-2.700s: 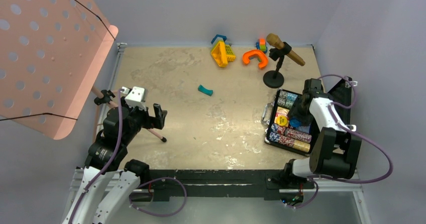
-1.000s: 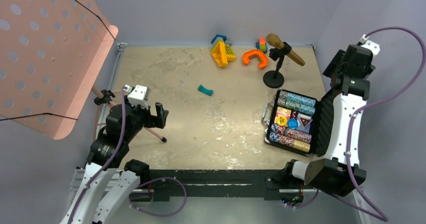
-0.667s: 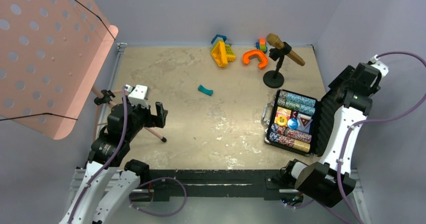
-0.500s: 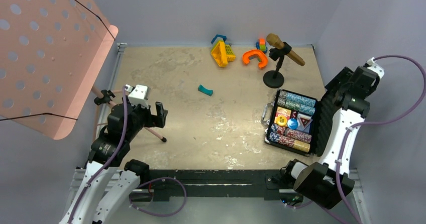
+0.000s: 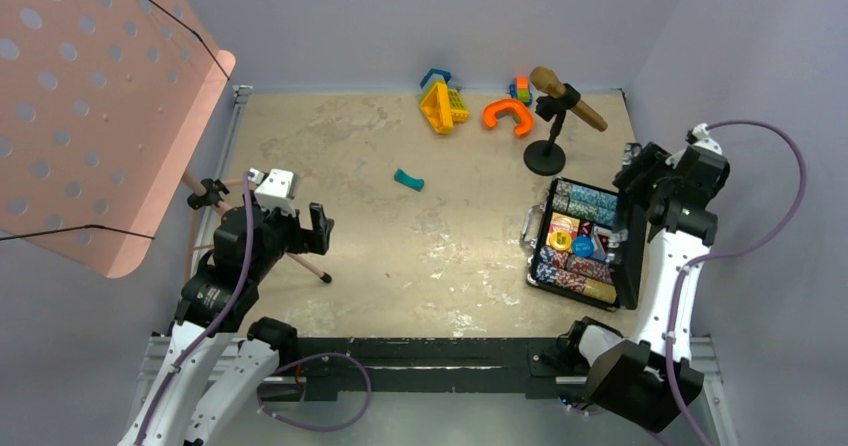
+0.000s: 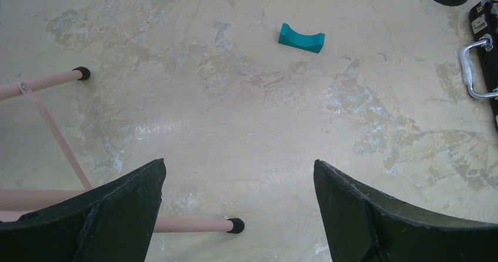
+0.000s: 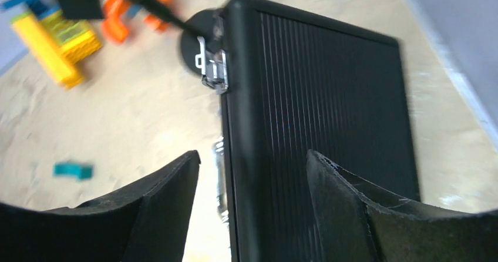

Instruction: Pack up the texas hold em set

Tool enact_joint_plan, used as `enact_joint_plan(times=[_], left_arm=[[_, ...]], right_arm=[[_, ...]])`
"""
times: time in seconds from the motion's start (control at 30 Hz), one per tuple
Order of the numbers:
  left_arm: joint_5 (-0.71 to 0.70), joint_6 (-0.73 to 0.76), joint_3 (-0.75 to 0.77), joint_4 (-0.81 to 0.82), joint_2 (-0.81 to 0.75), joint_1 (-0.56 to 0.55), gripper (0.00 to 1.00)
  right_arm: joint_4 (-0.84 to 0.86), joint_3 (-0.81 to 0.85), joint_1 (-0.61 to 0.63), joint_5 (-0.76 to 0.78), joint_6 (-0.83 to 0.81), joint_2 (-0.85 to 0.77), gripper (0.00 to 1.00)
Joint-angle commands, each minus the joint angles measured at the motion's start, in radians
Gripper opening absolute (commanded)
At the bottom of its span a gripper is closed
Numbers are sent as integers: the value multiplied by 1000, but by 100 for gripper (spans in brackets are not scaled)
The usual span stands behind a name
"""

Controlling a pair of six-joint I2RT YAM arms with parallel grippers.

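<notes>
The black texas hold em set case [image 5: 548,256] lies open at the table's right, with chip rows [image 5: 587,203], a yellow token [image 5: 561,238] and a blue token [image 5: 583,247] showing. Its ribbed lid [image 5: 630,246] stands tilted up over the tray, hiding the right part. My right gripper [image 5: 640,173] is open at the lid's top edge. In the right wrist view the lid [image 7: 317,86] and a silver latch [image 7: 212,68] lie between the spread fingers of that gripper [image 7: 252,154]. My left gripper [image 5: 300,228] hangs open over bare table at the left [image 6: 239,163].
A pink perforated music stand [image 5: 90,106] fills the left, its leg [image 6: 194,224] lying under my left gripper. A microphone stand [image 5: 546,156] rises just behind the case. Orange [image 5: 507,114] and yellow toys [image 5: 443,106] sit at the back. A teal curved piece [image 6: 301,37] lies mid-table.
My right arm has risen out of the case, and the lid has risen from lying open to nearly upright over the chips. The left arm has not moved.
</notes>
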Motion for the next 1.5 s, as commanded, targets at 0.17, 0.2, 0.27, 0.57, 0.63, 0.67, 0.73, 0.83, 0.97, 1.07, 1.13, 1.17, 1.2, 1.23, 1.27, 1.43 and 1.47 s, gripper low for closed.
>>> enact_joint_plan(times=[0.17,0.2,0.27,0.57,0.63,0.67,0.73,0.83,0.97,1.07,1.13,1.17,1.2,1.23,1.27,1.43,1.47], left_arm=[[-4,8,1,29,-16,-5,99],[-4,8,1,31,-16,-4,99],[-4,8,1,28,-17,-4,99],[1,2,8,24,-29,-4,99],[5,2,8,22,-31,-4,99],[6,1,8,22,-32,-4,100],[9,0,10,22,-33,-4,100],[12,0,11,22,-31,-4,99],[13,0,13,21,-30,-5,99],[12,0,13,20,-29,-5,99],[12,0,13,19,-30,-5,99],[13,0,13,19,-30,-5,99],[12,0,14,20,-31,-5,100],[13,0,14,19,-31,-5,100],[14,0,14,19,-32,-5,99],[18,0,14,19,-31,-5,99],[21,0,15,19,-31,-5,100]], right_arm=[[-19,44,203,-137,22,-64,71],[-22,46,202,-132,19,-79,71],[-18,37,203,-114,16,-108,70],[-28,-123,251,-115,-21,-72,32],[-28,-153,296,-107,-19,-47,26],[-31,-164,321,-103,-16,-34,21],[-36,-187,361,-101,-9,-10,14],[-39,-216,417,-91,7,8,7],[-26,-268,506,-73,53,10,3],[3,-306,568,-55,86,21,1],[13,-325,599,-42,103,35,0],[16,-330,611,-32,111,39,0],[21,-339,625,-20,122,39,0],[24,-349,635,-8,132,38,0],[27,-355,643,4,139,34,0],[69,-403,660,21,162,47,0],[79,-406,664,22,164,58,0]])
